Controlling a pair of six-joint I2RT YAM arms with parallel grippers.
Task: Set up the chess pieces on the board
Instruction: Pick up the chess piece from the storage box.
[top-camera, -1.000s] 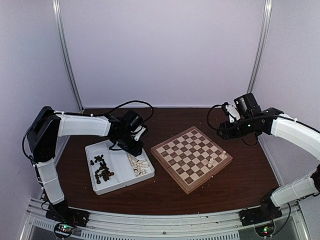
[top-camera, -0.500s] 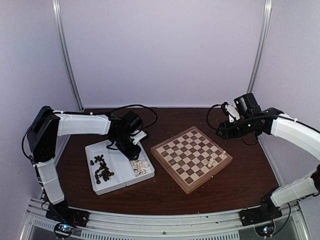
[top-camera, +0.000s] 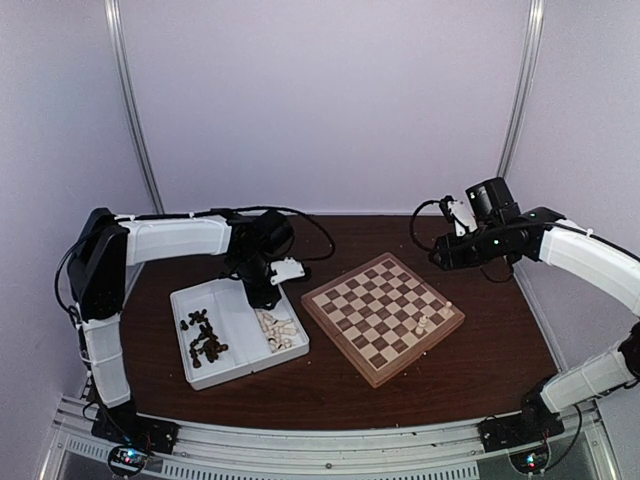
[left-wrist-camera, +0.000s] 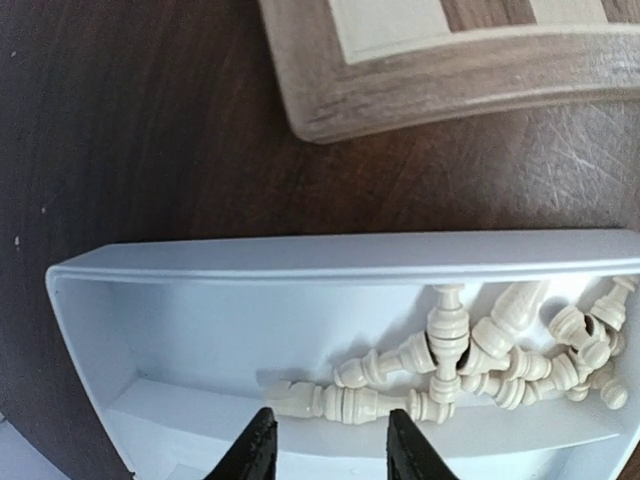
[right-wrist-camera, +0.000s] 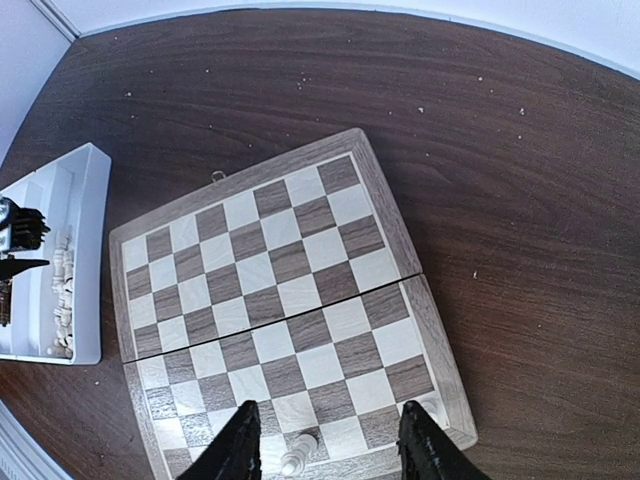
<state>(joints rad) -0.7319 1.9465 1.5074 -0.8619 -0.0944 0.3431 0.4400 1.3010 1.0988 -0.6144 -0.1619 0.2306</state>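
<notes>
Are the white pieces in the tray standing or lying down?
Lying down: the white pieces sprawl on their sides in a heap inside the tray.

Top cam: fixed, high behind the arm bases, tilted down and forward, far off. It takes in the whole dark brown wooden worktop (top-camera: 330, 395), the thick square checkered wooden chessboard (top-camera: 383, 316) and the white two-compartment plastic tray (top-camera: 235, 325).
Left wrist cam: very near, looks down into the tray compartment holding the cream-white turned chess pieces (left-wrist-camera: 447, 345). Left pincer (left-wrist-camera: 328, 428) tips at bottom edge, one chessboard corner at top.
Right wrist cam: higher up, looks down on the full chessboard. Right pincer (right-wrist-camera: 328, 425) tips at bottom, tray at left edge.
All three share chessboard and tray.
</notes>
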